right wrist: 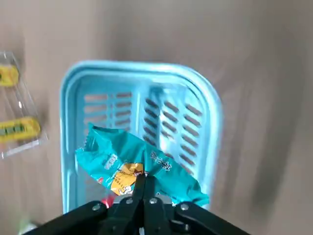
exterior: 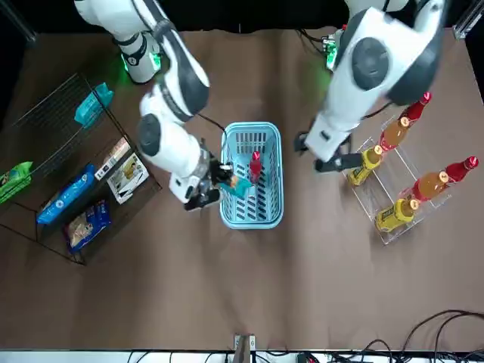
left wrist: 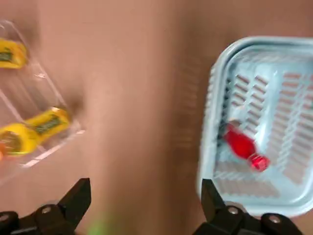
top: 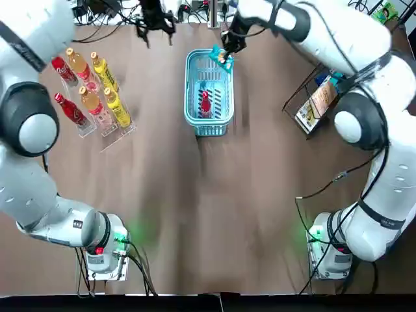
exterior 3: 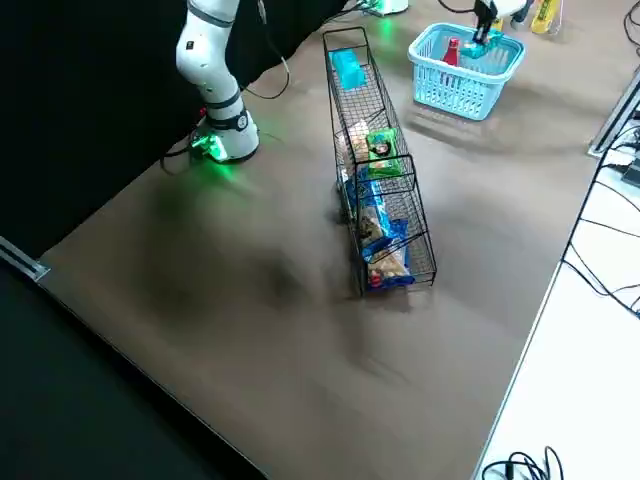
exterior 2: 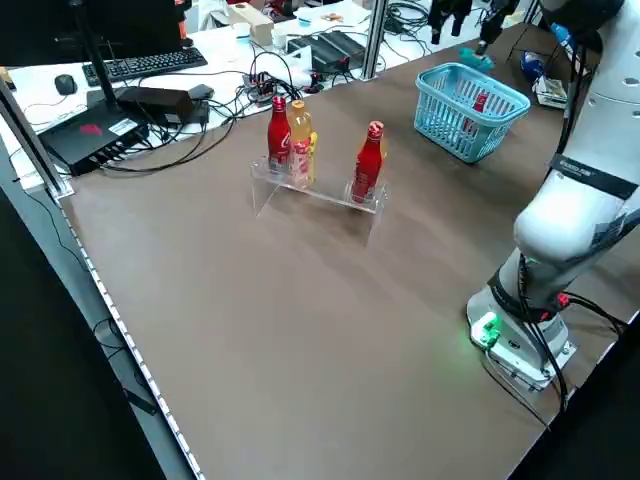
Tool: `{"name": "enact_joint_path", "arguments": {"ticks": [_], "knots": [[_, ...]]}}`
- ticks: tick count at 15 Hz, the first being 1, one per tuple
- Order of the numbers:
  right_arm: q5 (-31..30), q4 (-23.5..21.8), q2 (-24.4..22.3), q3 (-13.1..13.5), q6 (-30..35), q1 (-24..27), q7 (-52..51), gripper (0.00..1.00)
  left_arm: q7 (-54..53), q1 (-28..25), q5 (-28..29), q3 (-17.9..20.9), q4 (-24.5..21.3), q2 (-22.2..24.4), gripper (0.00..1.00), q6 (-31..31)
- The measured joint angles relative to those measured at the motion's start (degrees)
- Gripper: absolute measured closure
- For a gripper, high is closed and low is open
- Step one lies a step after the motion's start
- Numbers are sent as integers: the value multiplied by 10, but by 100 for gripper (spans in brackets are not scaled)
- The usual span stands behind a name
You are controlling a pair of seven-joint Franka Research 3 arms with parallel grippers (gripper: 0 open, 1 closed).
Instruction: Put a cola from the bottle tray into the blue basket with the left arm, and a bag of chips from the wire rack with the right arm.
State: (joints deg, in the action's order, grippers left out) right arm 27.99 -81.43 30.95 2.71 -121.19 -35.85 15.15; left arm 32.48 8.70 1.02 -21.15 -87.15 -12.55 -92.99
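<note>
A red cola bottle point(top: 205, 104) lies inside the blue basket point(top: 209, 128) at the table's far middle. My right gripper point(top: 226, 47) hangs over the basket's far end, shut on a teal bag of chips point(top: 223, 58). In the right wrist view the bag point(right wrist: 139, 169) dangles above the basket point(right wrist: 142, 66). My left gripper point(top: 155, 23) is open, with nothing in it, left of the basket and beyond the bottle tray point(top: 116, 135). The left wrist view shows the cola point(left wrist: 242, 147) in the basket point(left wrist: 206, 147). Two colas point(top: 64, 69) stand in the tray.
The tray also holds several orange and yellow bottles point(top: 104, 70). The wire rack point(top: 312, 97) at the right holds more snack bags point(exterior: 68, 195). Cables and desk gear lie beyond the far edge. Open brown tabletop lies between the arms' bases.
</note>
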Motion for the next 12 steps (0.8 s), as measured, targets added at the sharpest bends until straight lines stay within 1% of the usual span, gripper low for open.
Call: {"name": "enact_joint_path", "arguments": {"ticks": [2, 4, 5, 7, 9, 11, 12], "knots": [[0, 0, 18, 0, -64, -23, 17, 99, -98, -38, 3, 1, -1, 22, 0, 41], [0, 0, 26, 0, -79, -35, 24, 99, -184, -71, 27, 1, -1, 37, 0, 61], [0, 0, 28, 0, -80, -36, 24, 99, -210, -80, 39, 1, -1, 43, 0, 68], [-3, 0, 30, 2, -80, -36, 24, 99, -239, -85, 58, 1, -1, 49, 0, 83], [-10, 0, 30, 4, -79, -36, 23, 97, -245, -83, 65, -1, -1, 51, 0, 88], [-14, 0, 30, 5, -79, -36, 23, 84, -245, -86, 66, -1, -1, 52, 0, 89], [-17, 0, 30, 6, -79, -36, 23, 84, -245, -89, 66, -1, 0, 53, 0, 89]]}}
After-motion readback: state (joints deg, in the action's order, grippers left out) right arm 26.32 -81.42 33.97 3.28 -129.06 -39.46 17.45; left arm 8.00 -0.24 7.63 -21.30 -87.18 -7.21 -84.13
